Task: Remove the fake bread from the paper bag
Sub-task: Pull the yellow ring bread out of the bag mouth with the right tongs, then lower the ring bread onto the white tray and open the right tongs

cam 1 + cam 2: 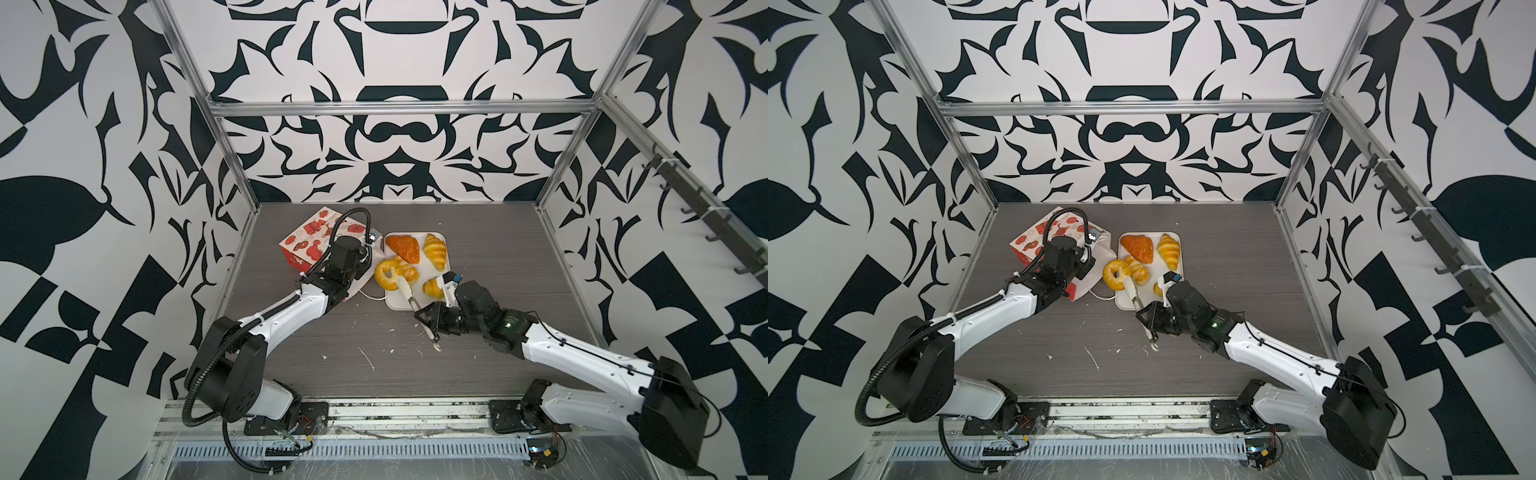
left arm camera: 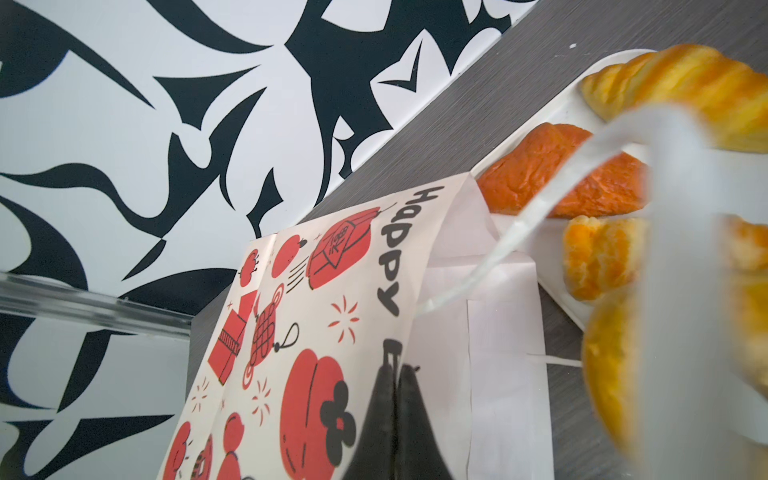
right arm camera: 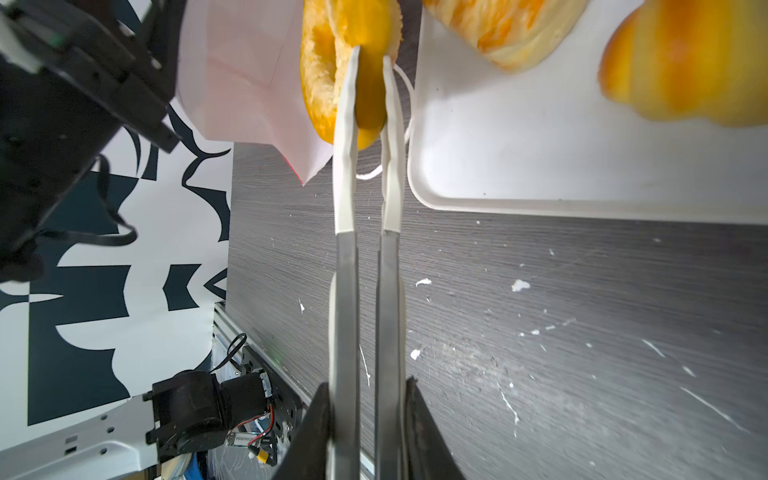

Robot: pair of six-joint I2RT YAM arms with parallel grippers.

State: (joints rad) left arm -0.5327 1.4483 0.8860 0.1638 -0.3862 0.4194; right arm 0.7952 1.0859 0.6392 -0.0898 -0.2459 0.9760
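The paper bag [image 1: 307,237] [image 1: 1034,241] [image 2: 332,332] lies tipped over at the back left, its white mouth facing the white tray [image 1: 399,305] [image 3: 540,166]. My left gripper [image 2: 397,370] is shut on the bag's rim. My right gripper [image 1: 424,313] [image 3: 368,382] is shut on metal tongs [image 1: 405,286] [image 3: 347,291]. The white tong tips pinch the ring bagel [image 1: 386,274] [image 1: 1115,274] [image 3: 320,62] at the tray's left edge, beside the bag's mouth. On the tray lie a browner triangular pastry [image 1: 405,247], a twisted one [image 1: 409,272] and two yellow croissants [image 1: 435,250] [image 1: 433,288].
A white cord handle [image 1: 370,296] trails on the grey table between bag and tray. White flecks [image 1: 368,357] dot the table in front. Aluminium frame posts and patterned walls close in the left, right and back sides.
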